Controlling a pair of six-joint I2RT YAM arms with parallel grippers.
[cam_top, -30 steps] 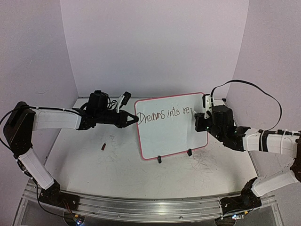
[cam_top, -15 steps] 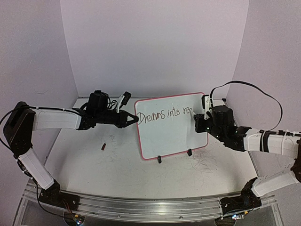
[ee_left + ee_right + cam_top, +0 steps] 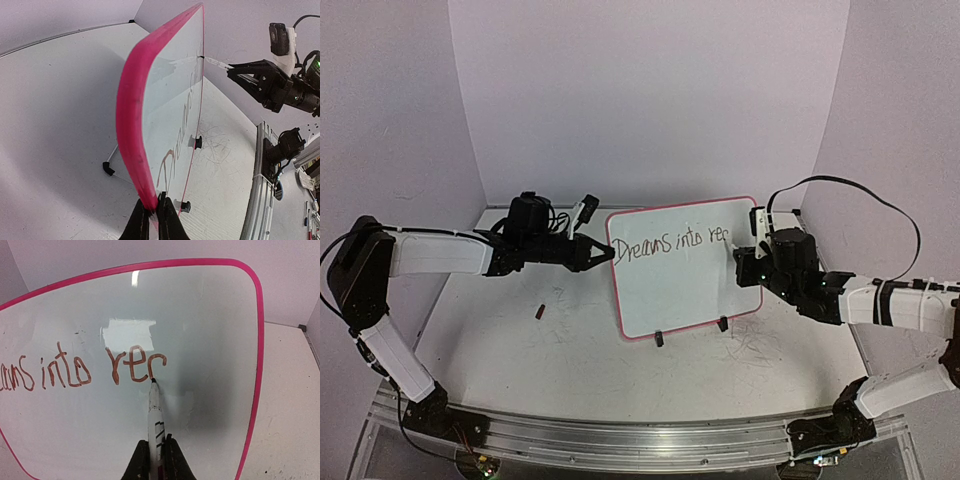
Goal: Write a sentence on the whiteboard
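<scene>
The whiteboard (image 3: 685, 270) stands upright on black clip feet, pink frame around it. One line of handwriting (image 3: 672, 241) reads "Dreams into rec", the last stroke a partial letter; the right wrist view shows "ans into rec" (image 3: 95, 367). My left gripper (image 3: 605, 254) is shut on the board's left edge (image 3: 132, 130), pinching the pink frame. My right gripper (image 3: 740, 257) is shut on a white marker (image 3: 155, 415), whose black tip touches the board at the end of the last stroke. In the left wrist view the marker (image 3: 215, 62) meets the board's far edge.
A small dark marker cap (image 3: 539, 311) lies on the tabletop left of the board. Grey scribble marks (image 3: 755, 345) cover the table near the board's right foot. Purple walls close in at back and sides. A metal rail (image 3: 620, 440) runs along the near edge.
The right gripper has drawn more of the word: "re" has grown to "rec". The marker tip moved slightly right and down. The left arm and board have not moved.
</scene>
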